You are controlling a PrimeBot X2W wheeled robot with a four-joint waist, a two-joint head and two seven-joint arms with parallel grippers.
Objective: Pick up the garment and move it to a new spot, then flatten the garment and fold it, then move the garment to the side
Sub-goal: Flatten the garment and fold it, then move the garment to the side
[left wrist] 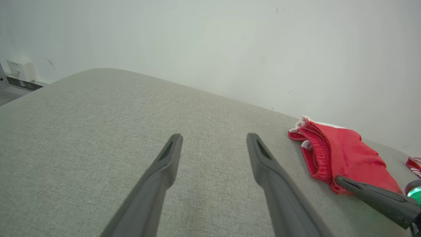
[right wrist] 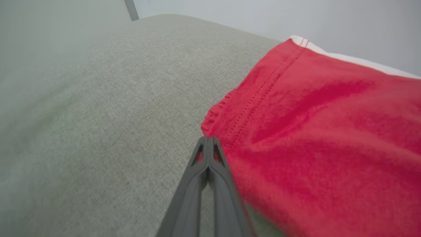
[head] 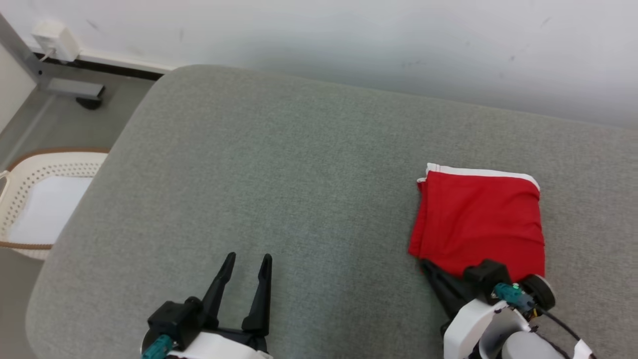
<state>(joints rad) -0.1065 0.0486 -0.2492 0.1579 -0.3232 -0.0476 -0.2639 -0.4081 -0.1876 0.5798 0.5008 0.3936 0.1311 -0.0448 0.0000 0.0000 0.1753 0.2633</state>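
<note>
Two risks: right tool shut at folded red cloth garment's corner, hold unclear; slip, unfolding. Left tool wide open, empty.

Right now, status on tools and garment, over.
Left tool open, idle. Right tool shut at garment corner. It lies folded on cushion. Basket off left.

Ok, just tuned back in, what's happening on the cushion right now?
The red garment lies folded on the right of the grey cushion. The right gripper has its fingers shut at the garment's near left corner; whether they pinch fabric is unclear. The left gripper hangs open over bare cushion, apart from the garment.
</note>
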